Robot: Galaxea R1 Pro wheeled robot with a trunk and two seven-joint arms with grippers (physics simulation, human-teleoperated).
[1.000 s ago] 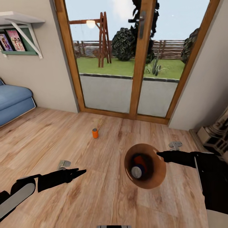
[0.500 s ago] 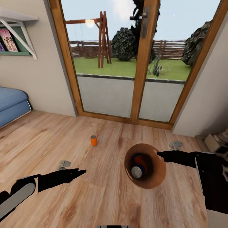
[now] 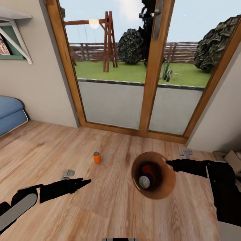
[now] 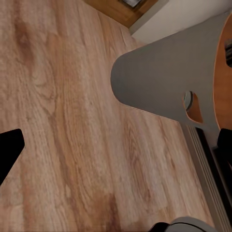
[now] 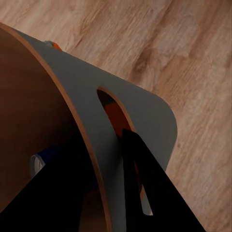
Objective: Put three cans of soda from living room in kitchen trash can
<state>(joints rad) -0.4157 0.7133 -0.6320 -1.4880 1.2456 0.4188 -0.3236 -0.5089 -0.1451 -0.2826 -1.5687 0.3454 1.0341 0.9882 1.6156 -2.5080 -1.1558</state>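
One orange can of soda (image 3: pixel 97 157) stands upright on the plank floor in front of the glass door, ahead of my left gripper (image 3: pixel 87 182). That gripper hovers low over the floor, open and holding nothing; two fingers show. My right gripper (image 3: pixel 169 164) is shut on the rim of the copper trash can (image 3: pixel 169 182), which hangs tilted above the floor. Inside it lie a blue can (image 3: pixel 144 181) and an orange can (image 3: pixel 148 169). In the right wrist view, fingers (image 5: pixel 145 183) straddle the bin wall (image 5: pixel 96 111), and the blue can (image 5: pixel 41 159) shows inside.
A wood-framed glass door (image 3: pixel 147 83) closes the room straight ahead. A blue sofa (image 3: pixel 10 115) sits at the far left under a wall shelf (image 3: pixel 13 36). Pale stonework (image 3: pixel 234 157) juts in at the right. The bin's grey outer wall (image 4: pixel 164 72) shows beside my left arm.
The whole view has shifted: the door looms larger and the floor can sits lower and nearer. Both arms and the held trash can keep the same pose.
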